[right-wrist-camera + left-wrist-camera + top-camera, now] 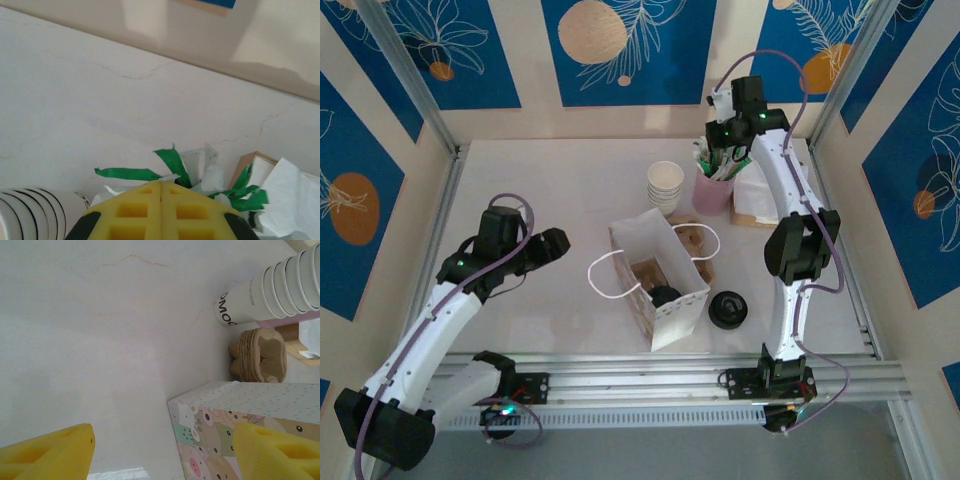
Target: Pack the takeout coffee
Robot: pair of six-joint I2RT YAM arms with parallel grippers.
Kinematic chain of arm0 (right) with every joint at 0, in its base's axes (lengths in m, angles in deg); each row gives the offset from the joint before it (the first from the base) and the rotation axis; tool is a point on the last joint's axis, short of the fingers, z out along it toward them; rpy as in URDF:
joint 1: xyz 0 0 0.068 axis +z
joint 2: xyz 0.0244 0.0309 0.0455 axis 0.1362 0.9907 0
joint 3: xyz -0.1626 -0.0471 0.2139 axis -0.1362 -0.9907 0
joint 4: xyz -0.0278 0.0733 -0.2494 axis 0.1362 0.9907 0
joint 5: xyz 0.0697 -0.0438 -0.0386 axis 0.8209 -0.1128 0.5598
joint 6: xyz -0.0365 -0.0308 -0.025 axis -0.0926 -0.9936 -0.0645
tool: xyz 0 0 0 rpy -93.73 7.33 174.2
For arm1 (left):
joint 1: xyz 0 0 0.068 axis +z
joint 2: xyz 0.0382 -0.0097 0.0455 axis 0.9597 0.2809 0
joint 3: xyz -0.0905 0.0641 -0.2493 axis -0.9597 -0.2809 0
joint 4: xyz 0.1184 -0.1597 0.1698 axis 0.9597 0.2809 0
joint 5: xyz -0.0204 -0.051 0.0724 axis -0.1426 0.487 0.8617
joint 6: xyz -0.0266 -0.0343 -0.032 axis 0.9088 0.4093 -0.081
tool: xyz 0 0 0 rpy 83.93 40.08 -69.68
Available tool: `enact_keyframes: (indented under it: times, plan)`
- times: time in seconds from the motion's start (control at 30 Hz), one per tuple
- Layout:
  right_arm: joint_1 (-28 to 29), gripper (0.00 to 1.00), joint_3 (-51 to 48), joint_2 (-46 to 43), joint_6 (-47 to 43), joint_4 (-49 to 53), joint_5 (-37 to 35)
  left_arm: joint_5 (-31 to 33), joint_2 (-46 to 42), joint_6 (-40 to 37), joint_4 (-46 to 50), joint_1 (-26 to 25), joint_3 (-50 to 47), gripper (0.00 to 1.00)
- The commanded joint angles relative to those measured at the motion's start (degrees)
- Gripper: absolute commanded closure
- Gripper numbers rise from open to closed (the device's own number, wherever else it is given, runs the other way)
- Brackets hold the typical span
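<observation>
The paper bag (660, 285) stands open-topped at the middle of the white table (540, 190), its white handles flopped out toward 9 and 2 o'clock. Inside the bag a black-lidded cup (665, 296) sits toward the near end. A loose black lid (728, 309) lies on the table just beside the bag at its 4 o'clock. At the bag's 1 o'clock a stack of brown pulp carriers (695, 237) lies near its far corner, and at 12 o'clock a stack of white paper cups (665, 187) stands beside a pink cup (713, 190) stuffed with green-tipped white packets (175, 167). A napkin box (756, 200) sits at the pink cup's 3 o'clock. The left gripper (556, 245) hovers at the bag's 9 o'clock, apart from it, pointing toward it. Its yellow fingers (55, 452) are spread wide with nothing between them, and the bag's cartoon-printed side lies ahead of them in the wrist view. The right gripper (720, 140) hangs over the pink cup. Its yellow pads (135, 215) are pressed flat together just above the packets, and no packet can be made out between them.
</observation>
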Motion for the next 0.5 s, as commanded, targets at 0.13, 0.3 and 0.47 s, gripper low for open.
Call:
enact_keyframes:
  times: [0.13,0.3,0.47]
  plan:
    - [0.23,1.0,1.1,-4.45,2.45,2.02,-2.32,-1.29,-0.46,0.3,1.07,0.22,2.46,0.27]
    - [1.12,1.0,1.09,-8.11,3.02,2.85,-4.02,-1.46,-2.56,0.29,2.46,0.22,2.68,0.27]
    - [2.93,1.0,-1.71,-15.57,3.41,2.1,-6.61,-0.72,-5.67,-0.36,5.25,0.17,2.68,0.27]
